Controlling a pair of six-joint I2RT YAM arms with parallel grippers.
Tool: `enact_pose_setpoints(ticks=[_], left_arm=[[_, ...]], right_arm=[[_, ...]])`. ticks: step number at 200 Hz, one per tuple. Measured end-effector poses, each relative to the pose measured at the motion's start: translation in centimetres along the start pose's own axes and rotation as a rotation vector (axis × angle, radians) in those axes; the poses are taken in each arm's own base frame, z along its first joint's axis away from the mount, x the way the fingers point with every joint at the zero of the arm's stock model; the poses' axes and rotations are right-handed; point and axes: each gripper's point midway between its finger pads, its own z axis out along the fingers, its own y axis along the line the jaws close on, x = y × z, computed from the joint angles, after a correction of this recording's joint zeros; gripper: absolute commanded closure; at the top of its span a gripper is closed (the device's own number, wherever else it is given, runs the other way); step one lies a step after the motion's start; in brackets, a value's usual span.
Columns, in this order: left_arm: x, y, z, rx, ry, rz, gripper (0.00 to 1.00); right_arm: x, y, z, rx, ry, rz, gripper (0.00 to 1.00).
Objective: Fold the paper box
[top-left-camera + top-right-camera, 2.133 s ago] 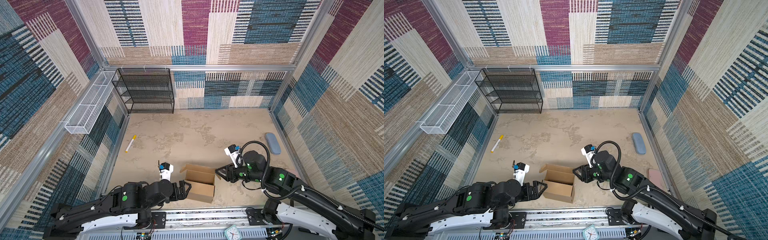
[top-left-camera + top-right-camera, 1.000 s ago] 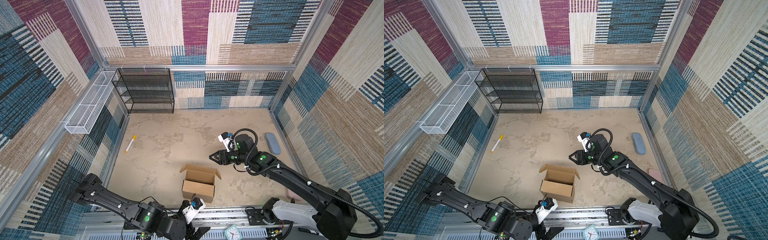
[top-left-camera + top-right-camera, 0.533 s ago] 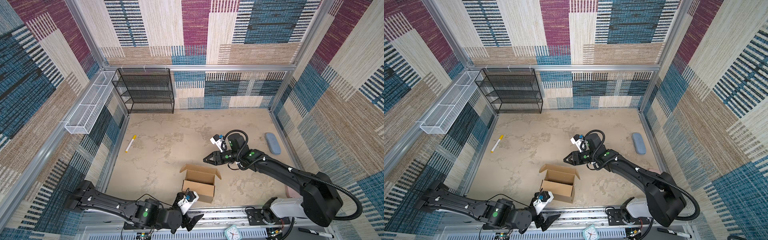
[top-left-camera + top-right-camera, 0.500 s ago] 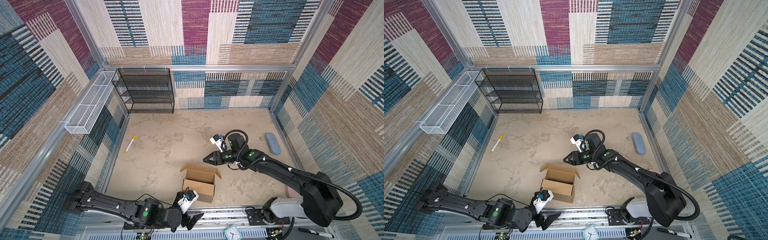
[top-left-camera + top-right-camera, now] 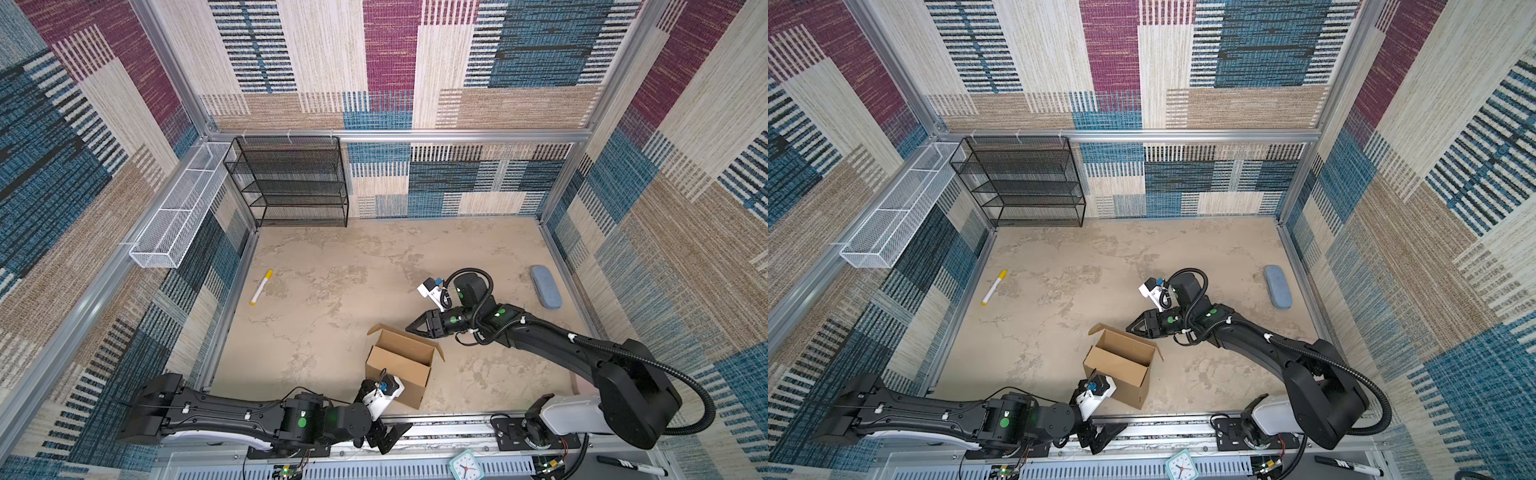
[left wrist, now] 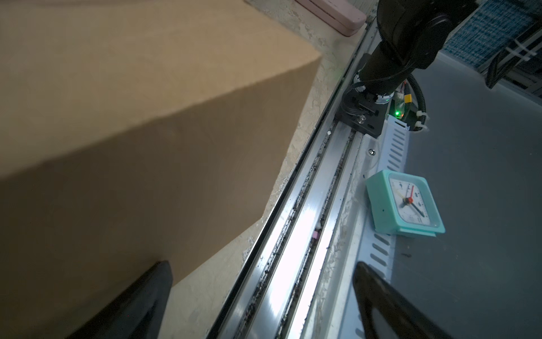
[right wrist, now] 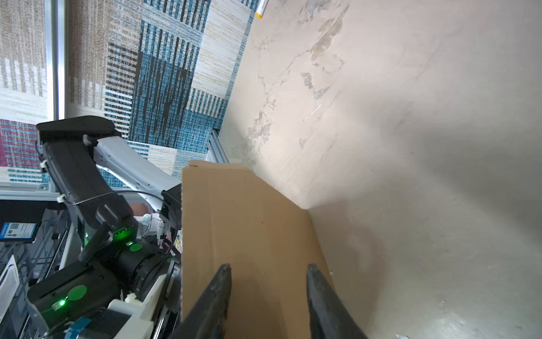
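A yellow-capped marker (image 5: 261,286) lies on the beige tabletop (image 5: 332,257) near the left wall. At the front edge, the left gripper (image 5: 388,436) hangs over the metal rail (image 6: 296,234). Its jaws are spread as wide as they go and hold nothing (a teal alarm clock (image 6: 404,202) sits just past the rail). Just beyond it, front and centre on the table, stands the paper box (image 5: 409,380), open at the top with small end flaps sticking out. The right gripper (image 7: 267,267) points at the box's far wall, jaws partway open with nothing between them. Whether its tips touch the cardboard I cannot tell. A blue case (image 5: 545,286) lies by the right wall.
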Motion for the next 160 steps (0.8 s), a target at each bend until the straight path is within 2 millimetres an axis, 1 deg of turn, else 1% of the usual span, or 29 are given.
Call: enact_pose_setpoints(ticks=[35, 63, 98, 129, 160], left_arm=[[0.9, 0.6, 0.0, -0.004, -0.008, -0.016, 0.01], [0.9, 0.7, 0.2, -0.013, -0.009, -0.018, 0.01], [0.6, 0.7, 0.3, -0.022, -0.020, -0.018, 0.01], [-0.3, 0.8, 0.2, -0.034, -0.045, -0.018, 0.01], [-0.8, 1.1, 0.1, -0.054, -0.073, -0.023, 0.01]], right_arm=[[0.7, 1.0, 0.2, -0.024, 0.012, -0.015, 0.55], [1.4, 1.8, 0.6, -0.039, 0.033, -0.019, 0.56], [2.4, 2.0, 1.2, -0.048, 0.056, -0.005, 0.56], [2.8, 1.8, 1.4, -0.050, 0.056, 0.012, 0.56], [3.2, 2.6, 1.7, -0.068, 0.062, 0.014, 0.56]])
